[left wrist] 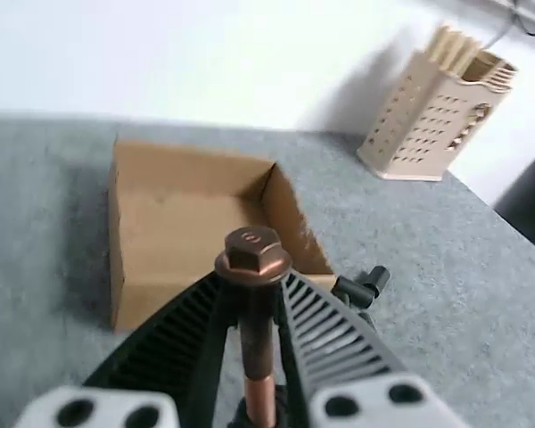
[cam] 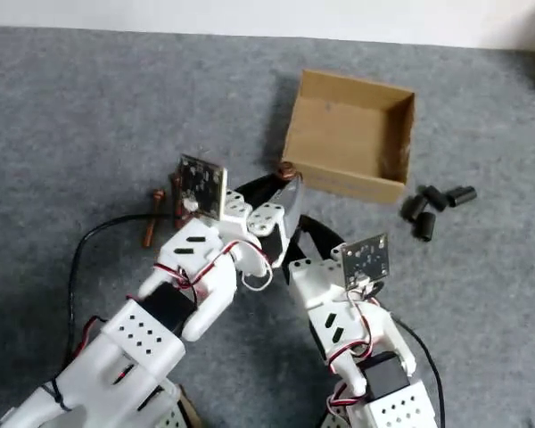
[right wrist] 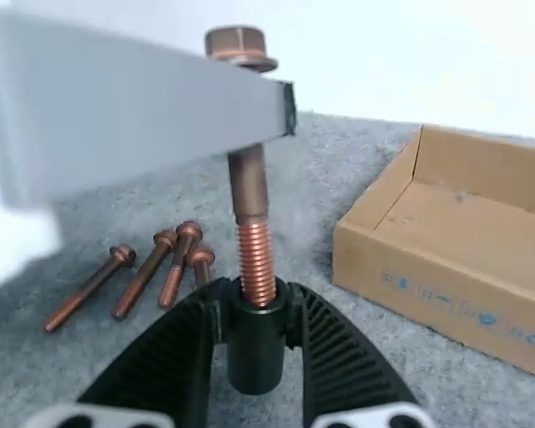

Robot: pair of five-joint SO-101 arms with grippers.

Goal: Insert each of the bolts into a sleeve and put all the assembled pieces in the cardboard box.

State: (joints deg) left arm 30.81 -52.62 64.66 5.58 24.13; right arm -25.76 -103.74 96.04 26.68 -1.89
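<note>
The grey felt-covered desk (cam: 89, 107) carried everything. Both robot arms came in from its near edge, the left arm (cam: 187, 276) beside the right arm (cam: 348, 312), and their tips met just in front of the cardboard box (cam: 343, 183). The box stood open-topped toward the far side of the desk, and the near corner of its front wall was close to the arms' tips. In the left wrist view, a pale perforated holder (left wrist: 437, 116) stood against the wall well beyond the box.

The left jaws pinched a copper-coloured bolt (left wrist: 254, 294) by its shank just under the hex head. The bolt stood roughly upright with its head up, just beside the near corner of the box. The right jaws were closed on a black sleeve (right wrist: 254, 343), which was held upright below the bolt. The threaded end of the bolt (right wrist: 247, 192) sat in the sleeve's top opening, and most of the thread was above the rim.

Four loose bolts (right wrist: 143, 272) lay close together on the desk on the left arm's side, well apart from the box. In the high view that arm partly hid them (cam: 152, 214). Four loose sleeves (cam: 432, 203) lay in a small cluster on the desk by the box's other front corner, near it but not touching it.
</note>
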